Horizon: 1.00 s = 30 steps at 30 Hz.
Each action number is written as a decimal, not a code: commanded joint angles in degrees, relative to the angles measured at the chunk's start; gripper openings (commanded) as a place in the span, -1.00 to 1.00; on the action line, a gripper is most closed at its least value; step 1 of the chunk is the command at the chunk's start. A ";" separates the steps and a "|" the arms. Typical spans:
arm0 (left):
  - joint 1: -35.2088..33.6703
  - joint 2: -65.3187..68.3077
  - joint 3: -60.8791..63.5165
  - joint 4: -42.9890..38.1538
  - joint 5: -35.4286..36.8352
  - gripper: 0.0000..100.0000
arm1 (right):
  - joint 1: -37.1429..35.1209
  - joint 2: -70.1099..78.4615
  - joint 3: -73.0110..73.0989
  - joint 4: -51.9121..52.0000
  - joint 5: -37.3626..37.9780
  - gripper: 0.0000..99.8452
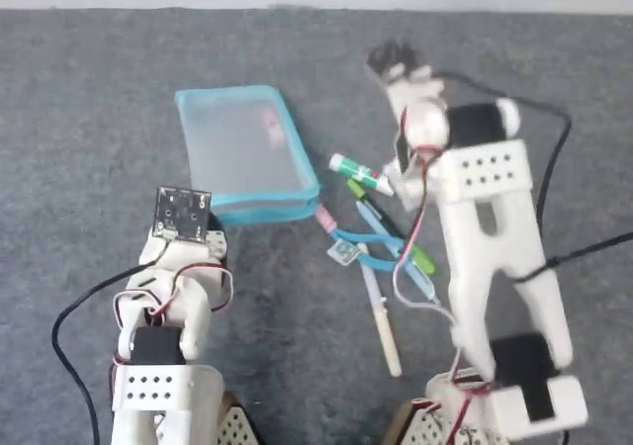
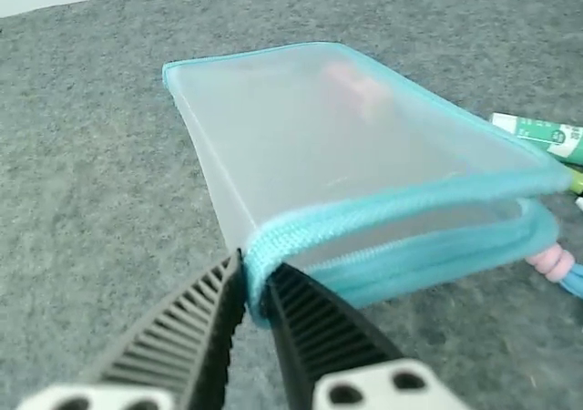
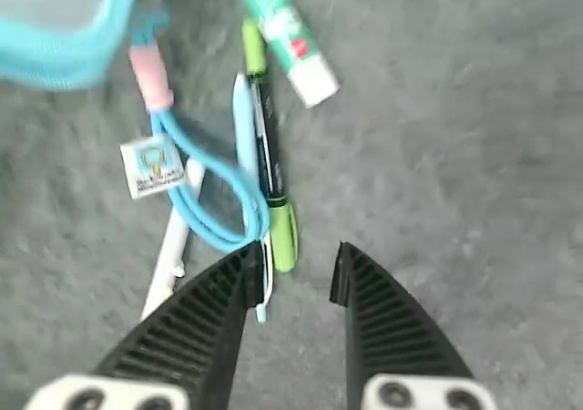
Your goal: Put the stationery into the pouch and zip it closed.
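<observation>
The translucent pouch (image 1: 242, 148) with teal trim lies flat at the centre left. My left gripper (image 2: 262, 312) is shut on the teal zip edge (image 2: 364, 223) at the pouch's near corner, also seen from above (image 1: 216, 229). The zip edges stand apart along that near end. Right of the pouch lie a green-and-white glue stick (image 1: 361, 175), a green pen (image 3: 273, 182), a pale blue pen (image 3: 244, 146) and a white pen (image 1: 381, 321). My right gripper (image 3: 293, 278) hangs open just over the green pen's end, holding nothing.
A blue cord loop (image 3: 214, 191) with a pink bead (image 3: 150, 77) and a small tag (image 3: 152, 166) trails from the pouch's zip across the pens. Grey carpet (image 1: 99, 119) covers the table, with open room to the left and far right.
</observation>
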 commanded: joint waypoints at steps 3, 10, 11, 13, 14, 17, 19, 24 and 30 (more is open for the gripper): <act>-0.35 -0.97 -1.01 -1.85 0.09 -0.97 | 0.75 -9.19 21.27 -15.25 3.78 -0.76; -0.35 -0.97 -1.01 -1.85 0.09 -0.97 | 0.75 -4.35 20.57 -18.68 4.22 -0.63; -0.35 -0.97 -1.01 -1.85 0.09 -0.97 | 0.75 -3.03 18.73 -19.21 4.40 -0.60; -0.35 -0.97 -1.01 -1.85 0.09 -0.97 | 0.57 0.48 13.54 -19.47 6.15 -0.57; -0.35 -0.97 -0.92 -1.85 0.09 -0.97 | 0.31 2.77 10.55 -19.30 7.47 -0.56; -0.35 -0.97 -0.92 -1.76 0.00 -0.97 | -0.57 11.21 1.49 -18.95 13.54 -0.56; -0.35 -0.97 -0.92 -1.76 0.00 -0.97 | -0.84 17.63 -3.78 -18.86 17.05 -0.55; -0.35 -0.97 -0.92 -1.93 0.00 -0.97 | -0.66 31.60 -15.91 -19.38 20.57 -0.55; -0.26 -0.97 -0.92 -1.93 0.00 -0.97 | 0.57 42.95 -26.81 -18.86 21.27 -0.56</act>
